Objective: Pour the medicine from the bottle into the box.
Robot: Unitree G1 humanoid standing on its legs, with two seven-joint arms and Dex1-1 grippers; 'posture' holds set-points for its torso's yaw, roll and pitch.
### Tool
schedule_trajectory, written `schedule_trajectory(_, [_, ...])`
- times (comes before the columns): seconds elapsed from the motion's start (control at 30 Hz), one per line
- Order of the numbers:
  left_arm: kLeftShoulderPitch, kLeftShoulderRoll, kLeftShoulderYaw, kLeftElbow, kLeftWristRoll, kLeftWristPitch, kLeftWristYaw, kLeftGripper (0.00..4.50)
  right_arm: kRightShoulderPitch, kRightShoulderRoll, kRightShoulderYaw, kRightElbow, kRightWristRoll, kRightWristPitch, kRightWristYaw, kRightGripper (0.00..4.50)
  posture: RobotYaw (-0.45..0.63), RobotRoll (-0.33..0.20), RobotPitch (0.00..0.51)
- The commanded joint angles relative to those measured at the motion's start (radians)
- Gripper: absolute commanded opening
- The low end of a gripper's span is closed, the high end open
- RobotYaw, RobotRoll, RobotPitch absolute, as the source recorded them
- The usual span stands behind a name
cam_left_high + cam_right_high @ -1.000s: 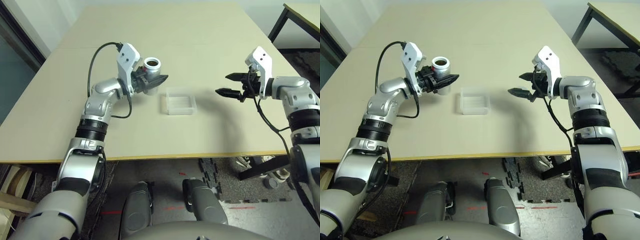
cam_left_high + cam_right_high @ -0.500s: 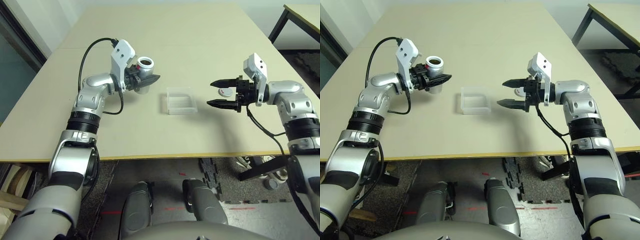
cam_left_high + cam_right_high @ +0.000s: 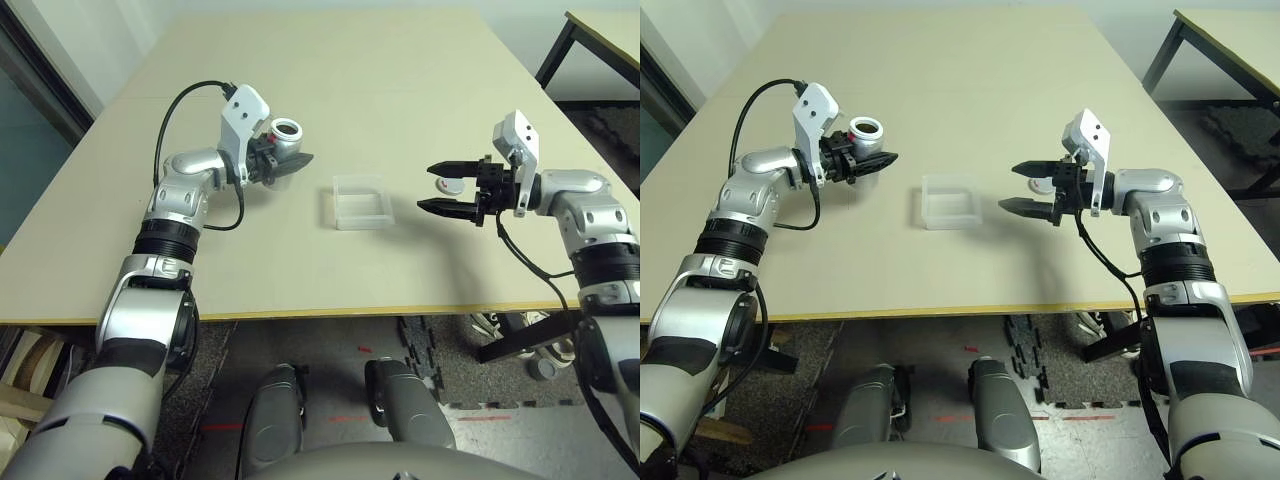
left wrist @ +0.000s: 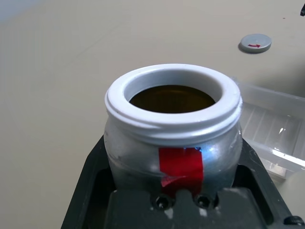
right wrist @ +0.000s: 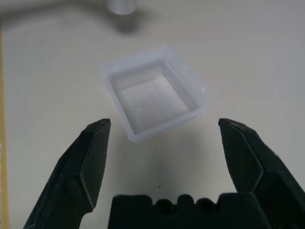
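The pale counter (image 3: 250,270) ran away from you toward a white wall, with the clear box (image 3: 362,222) resting empty on it between the two arms. Your left pincer (image 3: 876,160) was pinching the bottle (image 4: 174,129), uncapped, mouth up and its long axis near upright, while your right pincer (image 5: 164,121) stood spread with nothing in it. The box lay to the bottle's right and a little closer to you, so the left arm seemed the one to carry across and tip.

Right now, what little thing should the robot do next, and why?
Probably move the left claw toward the box, keeping the bottle upright until its mouth is over it. The claw grips the uncapped bottle off to the box's left, so tipping here would likely spill onto the table.
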State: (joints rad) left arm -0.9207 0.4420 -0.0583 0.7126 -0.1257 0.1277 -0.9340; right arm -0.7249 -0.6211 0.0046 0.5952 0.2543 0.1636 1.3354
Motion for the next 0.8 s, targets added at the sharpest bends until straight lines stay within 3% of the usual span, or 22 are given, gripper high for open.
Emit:
schedule_trajectory(0.03, [-0.026, -0.007, -0.011, 0.028, 0.025, -0.018, 0.004, 2.65, 0.016, -0.012, -0.01, 0.0, 0.001, -0.005, -0.005, 4.5, -0.2, 0.0, 0.078])
schedule_trajectory(0.33, [-0.097, -0.048, -0.091, 0.062, 0.137, -0.101, 0.047, 2.65, 0.016, -0.01, -0.008, 0.012, -0.001, -0.007, -0.012, 4.5, -0.19, 0.0, 0.081])
schedule_trajectory(0.4, [-0.119, -0.054, -0.153, 0.073, 0.219, -0.17, 0.089, 2.65, 0.015, -0.01, -0.007, 0.014, -0.002, -0.007, -0.012, 4.5, -0.19, 0.0, 0.083])
schedule_trajectory(0.5, [-0.159, -0.052, -0.265, 0.106, 0.379, -0.309, 0.185, 2.65, 0.014, -0.009, -0.006, 0.015, -0.002, -0.004, -0.012, 4.5, -0.19, 0.0, 0.085])
schedule_trajectory(0.57, [-0.198, -0.036, -0.369, 0.145, 0.536, -0.435, 0.312, 2.65, 0.014, -0.008, -0.006, 0.014, -0.001, -0.002, -0.013, 4.5, -0.19, 0.0, 0.086])
schedule_trajectory(0.7, [-0.325, -0.005, -0.667, 0.231, 0.976, -0.603, 0.735, 2.65, 0.012, -0.002, -0.005, 0.012, 0.0, 0.003, -0.016, 4.5, -0.19, 0.0, 0.088])
schedule_trajectory(0.8, [-0.39, -0.028, -0.795, 0.3, 1.148, -0.625, 0.946, 2.65, 0.009, 0.003, -0.006, 0.011, 0.002, 0.007, -0.019, 4.5, -0.19, 0.0, 0.087])
